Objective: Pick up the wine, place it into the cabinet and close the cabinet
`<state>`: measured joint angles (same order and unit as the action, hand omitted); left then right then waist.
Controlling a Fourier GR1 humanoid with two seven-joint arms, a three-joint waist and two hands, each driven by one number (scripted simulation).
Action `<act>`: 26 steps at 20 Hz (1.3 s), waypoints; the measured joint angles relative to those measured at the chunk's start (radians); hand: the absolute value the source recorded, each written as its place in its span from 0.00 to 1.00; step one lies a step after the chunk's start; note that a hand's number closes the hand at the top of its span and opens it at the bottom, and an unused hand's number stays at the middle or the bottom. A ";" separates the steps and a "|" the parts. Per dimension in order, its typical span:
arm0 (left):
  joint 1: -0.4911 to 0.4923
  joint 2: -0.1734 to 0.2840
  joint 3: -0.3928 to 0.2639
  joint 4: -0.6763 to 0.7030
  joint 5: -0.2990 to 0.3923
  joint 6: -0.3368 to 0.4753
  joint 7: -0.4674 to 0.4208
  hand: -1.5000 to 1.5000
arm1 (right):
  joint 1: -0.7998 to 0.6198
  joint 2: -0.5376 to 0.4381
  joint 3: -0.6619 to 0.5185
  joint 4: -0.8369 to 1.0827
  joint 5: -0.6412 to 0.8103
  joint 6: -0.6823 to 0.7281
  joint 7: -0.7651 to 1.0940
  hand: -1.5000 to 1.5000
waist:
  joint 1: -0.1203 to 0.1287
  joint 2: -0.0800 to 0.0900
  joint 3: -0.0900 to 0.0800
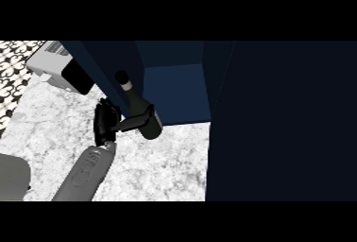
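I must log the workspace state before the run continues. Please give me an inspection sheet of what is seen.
Surface: white speckled counter.
Job's things: dark wine bottle, tilted, at the front edge of the open dark blue cabinet; cabinet door open.
Clutter: white appliance with a black front at far left.
Hands: left hand curled round the bottle; right hand not seen.
Cables: nothing seen.
Surroundings: patterned floor at left.

Dark bottle (141, 111) w/ white neck band, navy cabinet (174, 94), black hand (106, 121) on grey arm, counter (153, 165) = white/grey speckled marble.
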<state>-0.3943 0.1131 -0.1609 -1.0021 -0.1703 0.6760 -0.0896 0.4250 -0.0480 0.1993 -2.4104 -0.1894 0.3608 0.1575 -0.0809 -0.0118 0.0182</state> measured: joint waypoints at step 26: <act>0.047 0.046 -0.061 -0.025 -0.181 0.209 0.036 1.00 | -0.013 -0.007 0.006 0.018 -0.030 0.049 -0.016 0.00 | -0.049 0.009 0.000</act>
<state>-0.3474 0.1594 -0.2221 -1.0272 -0.3510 0.8852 -0.0539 0.4123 -0.0551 0.2054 -2.3919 -0.2198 0.4098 0.1418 -0.1304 -0.0027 0.0186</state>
